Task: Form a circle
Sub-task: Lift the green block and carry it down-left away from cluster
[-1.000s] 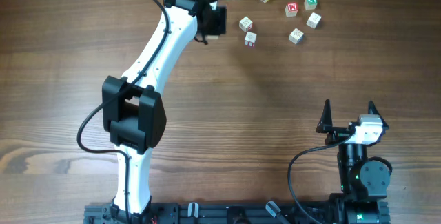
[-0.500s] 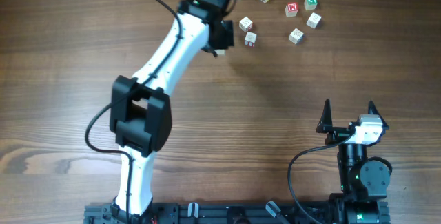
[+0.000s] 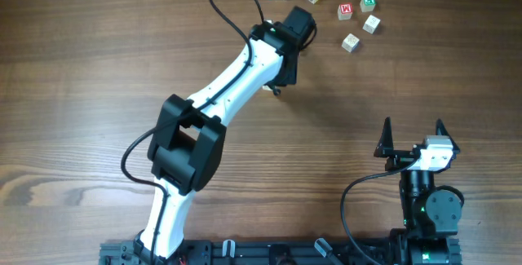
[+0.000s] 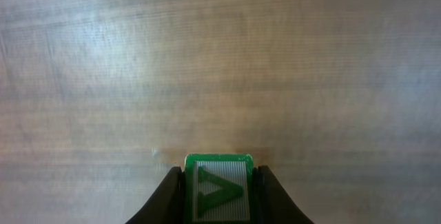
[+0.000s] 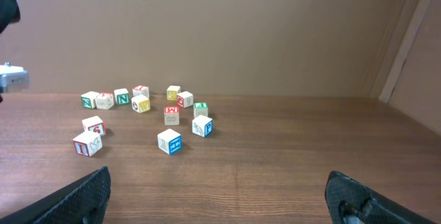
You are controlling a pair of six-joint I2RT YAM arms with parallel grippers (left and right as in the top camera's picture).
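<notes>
Left gripper (image 4: 218, 177) clamped on green letter block (image 4: 218, 195), right gripper (image 3: 413, 129) spread wide, far from loose blocks (image 5: 169, 141)

Lettered blocks (image 5: 171, 115) sit clustered on the wooden table (image 5: 289, 156) beyond the spread hand (image 5: 218, 174)

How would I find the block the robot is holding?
Follow the long white arm across the wooden table to its tip. There the left gripper is shut on a block. It is the only one pinched between black fingers, and its face shows a green border and green V shape.
</notes>
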